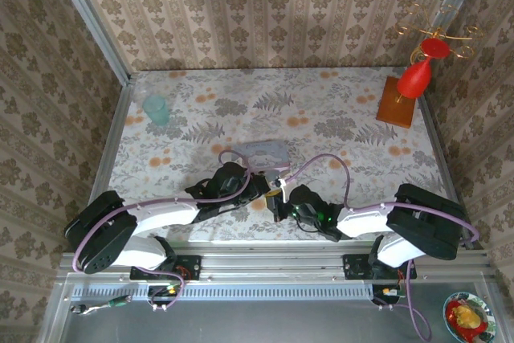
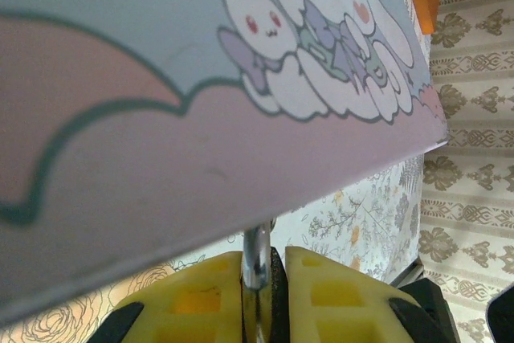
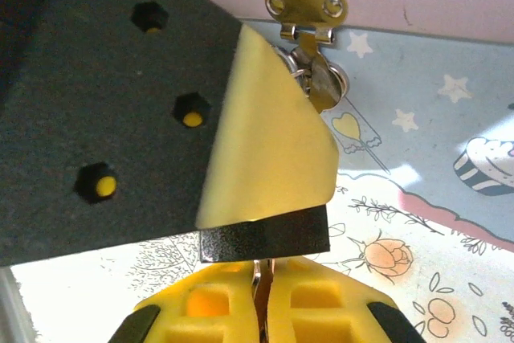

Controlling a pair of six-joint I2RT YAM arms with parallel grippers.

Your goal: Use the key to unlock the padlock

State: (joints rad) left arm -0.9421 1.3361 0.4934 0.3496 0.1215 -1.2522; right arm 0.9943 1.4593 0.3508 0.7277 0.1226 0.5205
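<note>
The padlock (image 3: 265,240) hangs against the tin's (image 2: 161,78) front wall, its shackle (image 3: 319,79) threaded through the tin's brass hasp (image 3: 305,4). My left gripper (image 2: 261,267) is clenched on it. In that wrist's view the yellow pads pinch a thin bright bar just under the tin's edge. From the right wrist, one of those pads covers the upper part of the dark body. My right gripper (image 3: 262,280) is clamped tight on a thin metal sliver, which I take to be the key (image 3: 258,267), running up into the underside of the body.

I judge the lock to be small, hard and light. Its smooth metal could slip or swivel on the hasp, so I want it braced across the flat faces of the body. The key looks thin and easy to bend; I'd pinch it flat by the bow and turn gently, in line with the keyway.

I count one padlock, one key, one tin and two grippers. Well beyond the tin in the overhead view stand one teal cup (image 1: 157,108) off to its left and one red ornament (image 1: 418,74) off to its right.
</note>
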